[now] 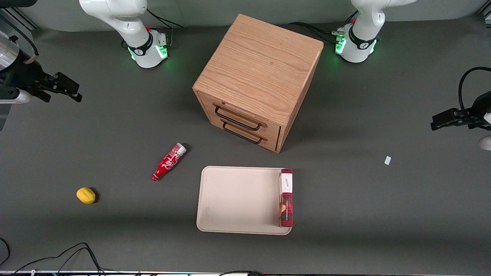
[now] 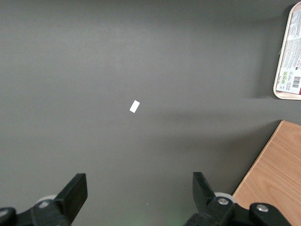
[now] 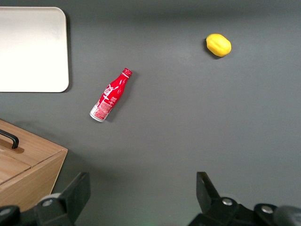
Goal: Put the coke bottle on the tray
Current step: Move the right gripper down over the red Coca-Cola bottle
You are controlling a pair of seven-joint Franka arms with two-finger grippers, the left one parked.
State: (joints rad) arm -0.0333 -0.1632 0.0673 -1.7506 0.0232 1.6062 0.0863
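Note:
The coke bottle point(image 1: 168, 162) point(image 3: 110, 95), slim and red with white script, lies on its side on the dark table. Its red cap points toward the front camera and its silvery base toward the wooden cabinet. It rests beside the tray point(image 1: 238, 199) point(image 3: 33, 47), a little apart from it, toward the working arm's end. The tray is large, cream and shallow. My gripper point(image 1: 76, 92) point(image 3: 142, 181) hangs open and empty well above the table at the working arm's end, farther from the front camera than the bottle and clear of it.
A red-and-white flat box point(image 1: 286, 197) point(image 2: 291, 52) stands on edge in the tray along one short rim. A wooden two-drawer cabinet point(image 1: 257, 76) point(image 3: 28, 174) stands just past the tray. A yellow lemon point(image 1: 86, 195) point(image 3: 218, 44) lies near the working arm's end. A small white scrap point(image 1: 387, 160) lies toward the parked arm.

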